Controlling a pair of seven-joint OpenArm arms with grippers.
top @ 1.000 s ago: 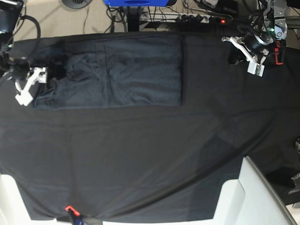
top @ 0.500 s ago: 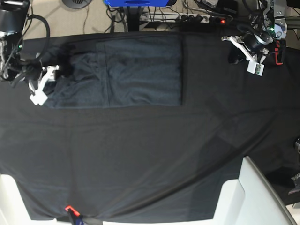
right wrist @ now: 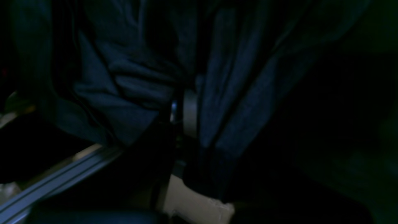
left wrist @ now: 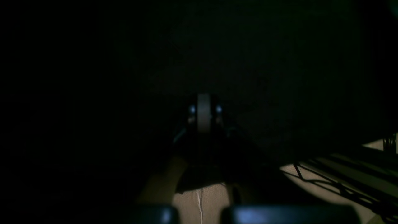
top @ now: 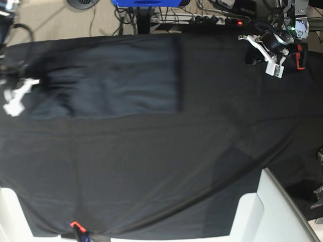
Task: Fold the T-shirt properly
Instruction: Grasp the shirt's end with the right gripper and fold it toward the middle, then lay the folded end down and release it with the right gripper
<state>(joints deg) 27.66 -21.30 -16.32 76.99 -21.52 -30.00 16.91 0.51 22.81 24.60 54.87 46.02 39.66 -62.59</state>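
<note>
My right gripper (right wrist: 186, 113) is closed on a bunched fold of the charcoal-grey knit T-shirt (top: 116, 75), which lies along the far side of the smooth black cloth-covered table (top: 166, 171). To fold well, I judge I should lift only enough to clear the cloth, then carry the edge evenly. My left gripper (top: 262, 53), closed and empty, hangs well apart.

Lab: power strip (top: 212, 20), cables (top: 126, 20)
</note>
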